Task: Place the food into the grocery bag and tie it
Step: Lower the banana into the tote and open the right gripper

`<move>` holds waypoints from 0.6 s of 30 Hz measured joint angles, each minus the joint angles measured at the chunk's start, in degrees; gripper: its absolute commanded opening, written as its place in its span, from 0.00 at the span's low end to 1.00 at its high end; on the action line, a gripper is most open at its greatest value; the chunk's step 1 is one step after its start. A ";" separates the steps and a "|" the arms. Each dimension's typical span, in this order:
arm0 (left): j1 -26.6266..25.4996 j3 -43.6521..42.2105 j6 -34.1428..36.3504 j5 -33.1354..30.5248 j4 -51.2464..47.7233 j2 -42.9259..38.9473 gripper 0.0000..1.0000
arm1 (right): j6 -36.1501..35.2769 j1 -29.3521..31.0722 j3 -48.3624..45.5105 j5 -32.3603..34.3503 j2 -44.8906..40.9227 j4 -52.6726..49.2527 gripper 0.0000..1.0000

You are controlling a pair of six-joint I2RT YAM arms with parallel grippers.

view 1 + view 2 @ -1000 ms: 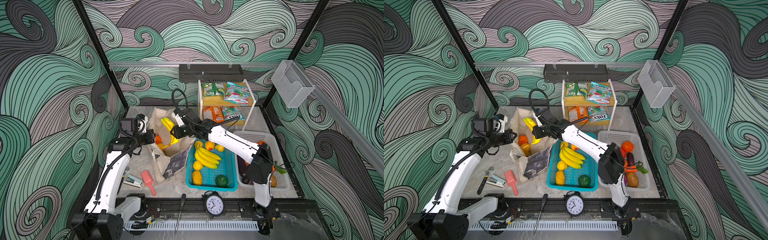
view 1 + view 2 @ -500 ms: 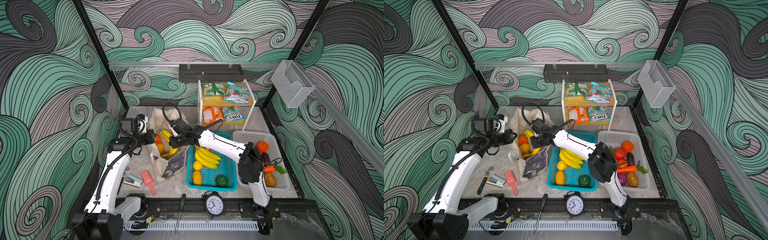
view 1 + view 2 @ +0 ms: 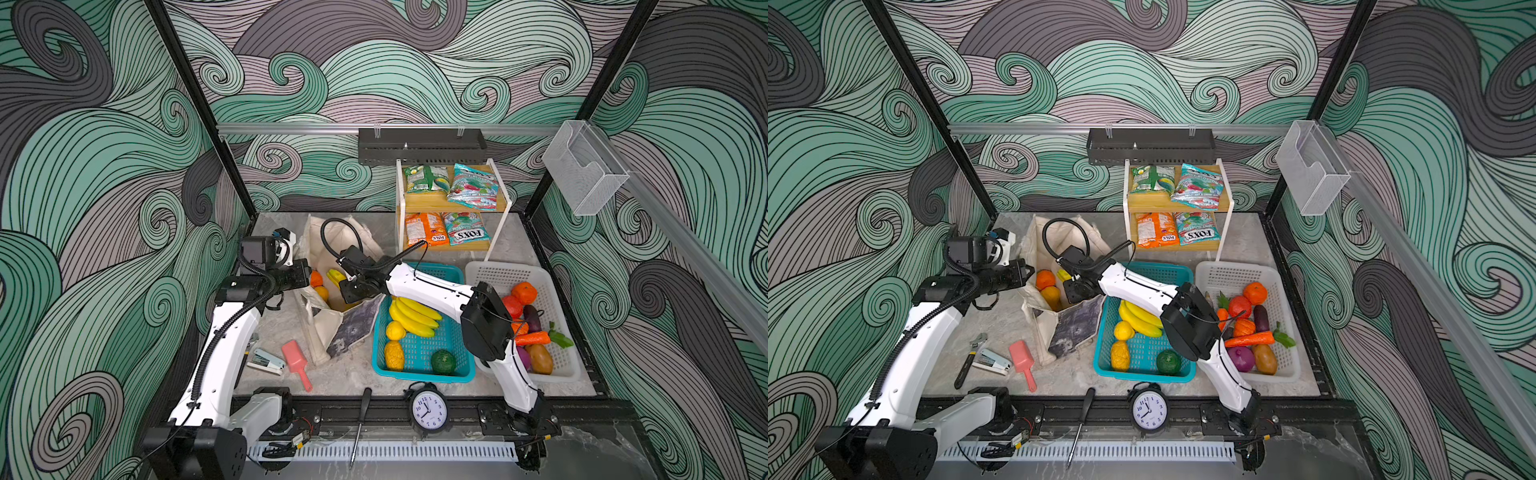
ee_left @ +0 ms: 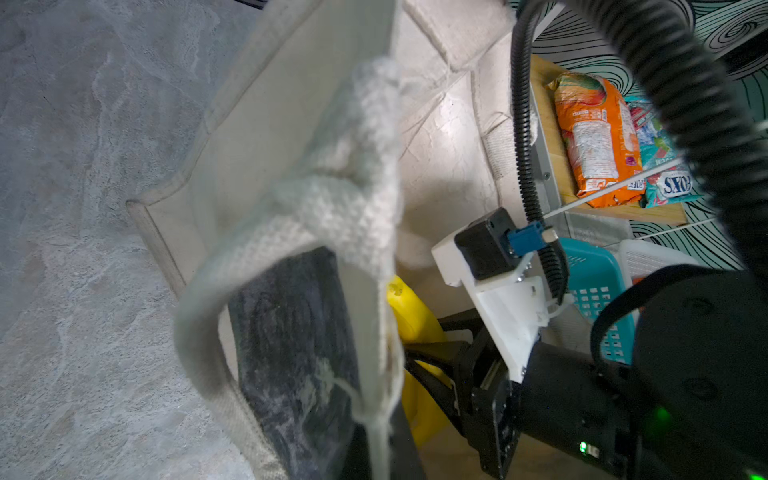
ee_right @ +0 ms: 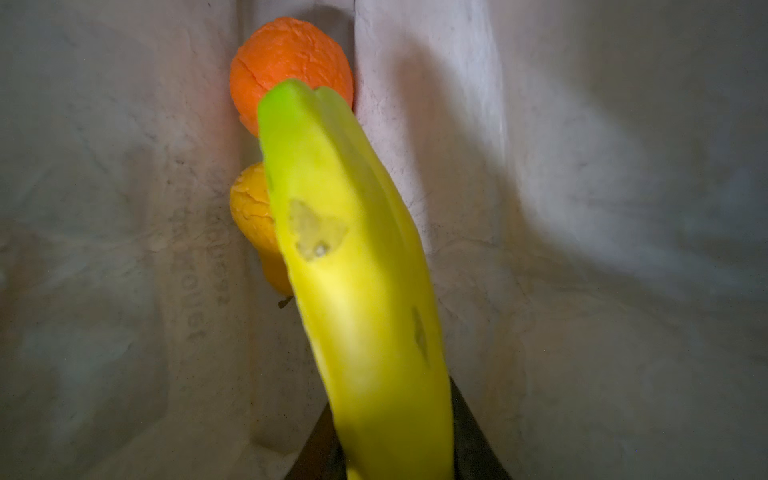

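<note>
The beige grocery bag [image 3: 328,332] [image 3: 1042,332] stands open left of the baskets. My left gripper [image 3: 308,277] [image 4: 379,453] is shut on the bag's rim [image 4: 374,291] and holds the mouth apart. My right gripper [image 3: 343,286] [image 5: 386,457] reaches into the bag from the right, shut on yellow bananas [image 3: 334,276] [image 5: 353,270]. Below them, an orange [image 5: 286,62] [image 3: 1045,279] and a yellow-orange fruit [image 5: 251,212] [image 3: 1052,297] lie at the bag's bottom. A green snack packet [image 3: 426,178] and a teal-red one [image 3: 473,191] lie on the shelf.
A teal basket [image 3: 419,376] holds more bananas and fruit; a white basket [image 3: 498,270] holds vegetables. The wooden shelf [image 3: 449,203] stands at the back. A pink scoop [image 3: 295,357], stapler [image 3: 266,359], screwdriver [image 3: 359,419] and clock [image 3: 428,409] lie near the front.
My right gripper has carried the bananas down into the bag's mouth. The left gripper has kept its hold on the rim without moving.
</note>
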 measured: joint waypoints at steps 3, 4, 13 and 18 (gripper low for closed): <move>0.00 0.00 0.00 -0.02 0.00 0.00 0.00 | 0.48 0.20 0.26 0.09 1.42 0.00 0.16; 0.00 0.00 0.00 -0.02 -0.02 0.00 0.00 | 0.61 0.20 0.33 0.09 1.79 0.00 0.18; 0.00 0.00 0.00 -0.13 -0.07 0.00 0.00 | 1.33 0.20 0.35 0.00 2.75 0.13 0.49; 0.00 0.00 0.00 -0.17 -0.07 0.00 0.00 | 1.31 0.39 0.35 -0.31 2.67 0.26 0.69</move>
